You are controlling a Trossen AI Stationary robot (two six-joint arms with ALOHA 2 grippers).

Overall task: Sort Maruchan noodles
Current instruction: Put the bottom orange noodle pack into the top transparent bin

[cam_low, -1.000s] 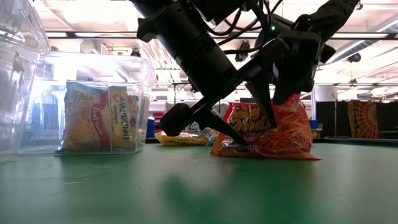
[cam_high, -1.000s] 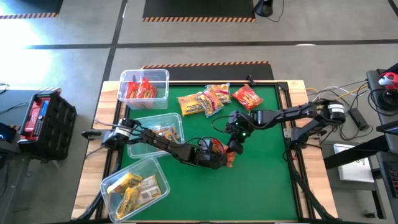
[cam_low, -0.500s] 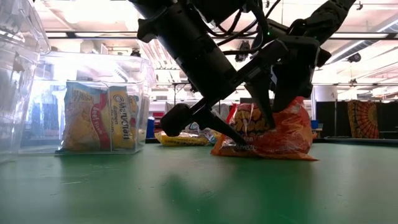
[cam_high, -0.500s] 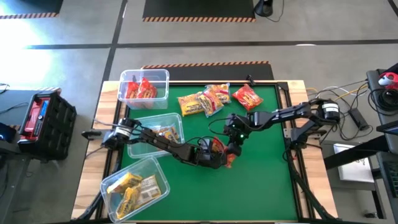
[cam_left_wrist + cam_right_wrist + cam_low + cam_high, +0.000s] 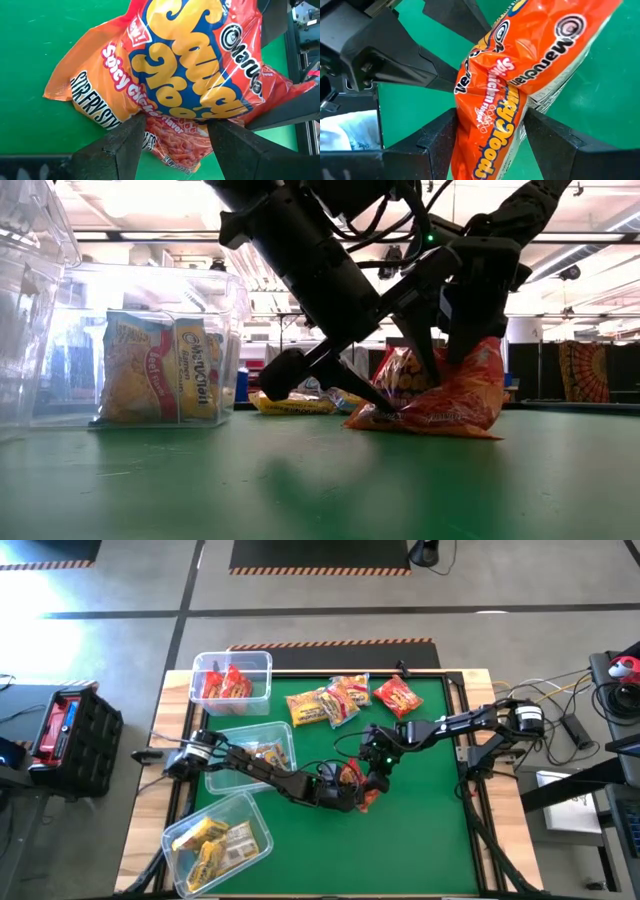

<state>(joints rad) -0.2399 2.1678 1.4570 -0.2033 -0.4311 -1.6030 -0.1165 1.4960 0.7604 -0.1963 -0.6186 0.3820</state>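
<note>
both arms meet mid-bench over one orange noodle packet (image 5: 440,395). the left gripper (image 5: 175,132) has its jaws clamped on one end and the right gripper (image 5: 490,125) grips the other, so the packet buckles upward off the green bench (image 5: 420,840), lower edge touching it.

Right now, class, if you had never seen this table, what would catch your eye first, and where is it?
Two dark arms meet mid-table over one orange noodle packet, the left gripper and right gripper each with jaws set around it, its far end tilted up off the green mat. Next come three clear bins along the mat's left side, holding sorted red, orange and yellow packets. A loose pile of packets lies at the far edge.
</note>
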